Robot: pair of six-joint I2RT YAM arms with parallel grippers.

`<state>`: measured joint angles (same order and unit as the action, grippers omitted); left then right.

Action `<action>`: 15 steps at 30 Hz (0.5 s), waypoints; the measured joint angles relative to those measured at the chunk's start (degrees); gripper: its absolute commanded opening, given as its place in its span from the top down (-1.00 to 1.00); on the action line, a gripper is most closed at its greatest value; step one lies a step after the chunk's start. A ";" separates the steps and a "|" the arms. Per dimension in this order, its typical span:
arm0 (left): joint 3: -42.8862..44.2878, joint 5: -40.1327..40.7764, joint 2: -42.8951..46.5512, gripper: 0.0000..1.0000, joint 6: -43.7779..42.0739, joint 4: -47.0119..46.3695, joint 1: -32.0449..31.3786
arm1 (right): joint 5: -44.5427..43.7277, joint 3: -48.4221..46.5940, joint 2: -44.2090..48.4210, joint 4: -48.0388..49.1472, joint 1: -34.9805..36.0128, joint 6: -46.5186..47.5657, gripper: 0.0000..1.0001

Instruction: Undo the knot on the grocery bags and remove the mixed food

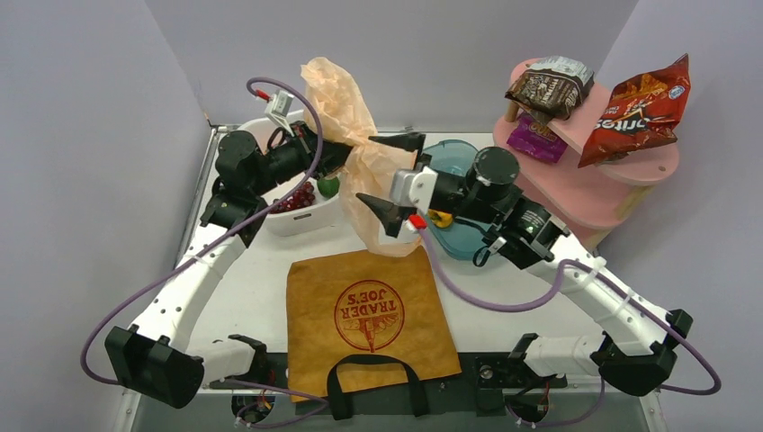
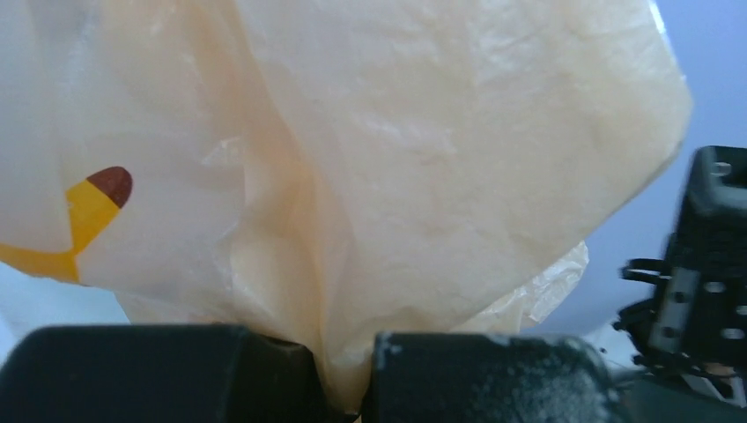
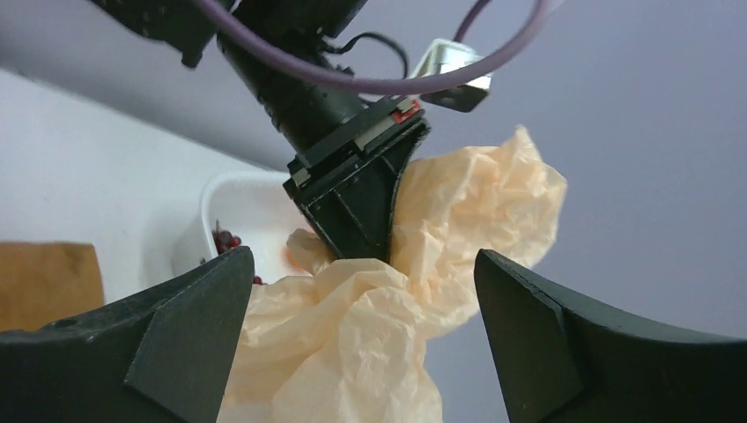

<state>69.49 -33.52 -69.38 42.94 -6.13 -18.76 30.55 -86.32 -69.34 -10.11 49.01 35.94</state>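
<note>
The peach plastic bag (image 1: 360, 175) hangs crumpled above the table. My left gripper (image 1: 349, 148) is shut on its upper part; in the left wrist view the film is pinched at the gripper (image 2: 345, 392) and the bag (image 2: 396, 159) fills the frame. My right gripper (image 1: 389, 176) is open, its jaws wide on either side of the bag (image 3: 352, 352), and the gripper (image 3: 361, 344) is not touching it. The mustard canvas tote (image 1: 369, 315) lies flat at the front. Dark red grapes (image 1: 297, 196) and a green fruit (image 1: 328, 186) lie in a white tub (image 1: 288, 223). The Doritos bag (image 1: 634, 108) and the dark brown snack bag (image 1: 549, 85) sit on a pink shelf.
The pink shelf (image 1: 621, 193) stands at the back right, with a purple packet (image 1: 537, 139) on it. A teal tub (image 1: 463, 241) sits under my right wrist with something yellow (image 1: 441, 218) in it. Grey walls close in on three sides.
</note>
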 measured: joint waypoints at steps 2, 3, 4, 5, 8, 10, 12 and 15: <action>0.07 -1.79 -0.04 1.00 1.60 0.00 -1.79 | -1.40 1.75 -1.09 -0.20 1.40 7.65 -0.84; 0.17 -2.78 -0.04 1.00 2.12 -0.07 -2.47 | -2.10 2.21 -2.08 -0.74 1.73 11.23 -0.84; 0.35 -4.24 -0.04 1.00 2.99 -0.15 -3.28 | -2.78 2.54 -3.17 -1.40 1.88 14.40 -0.85; 0.55 -5.84 -0.04 1.00 3.54 -0.24 -3.87 | -3.56 2.75 -4.24 -2.23 1.95 17.57 -0.85; 0.66 -11.10 -0.04 1.00 5.22 -0.76 -4.44 | -5.27 2.89 -6.14 -5.84 1.60 25.20 -0.85; 0.66 -14.95 -0.26 1.00 6.49 -0.85 -4.35 | -5.73 2.89 -6.23 -8.35 0.85 28.98 -0.85; 0.74 -18.38 -0.90 1.00 8.09 -1.46 -4.39 | -5.75 2.91 -5.62 -10.27 -0.13 31.80 -0.83; 0.74 -24.06 -2.01 1.00 11.30 -3.65 -5.14 | -6.08 4.00 -4.09 -11.34 -1.57 34.36 -0.60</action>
<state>70.24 -57.58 -71.40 54.24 -9.78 -23.90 24.47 -82.32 -73.43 -21.45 47.44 70.30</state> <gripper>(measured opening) 0.010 0.902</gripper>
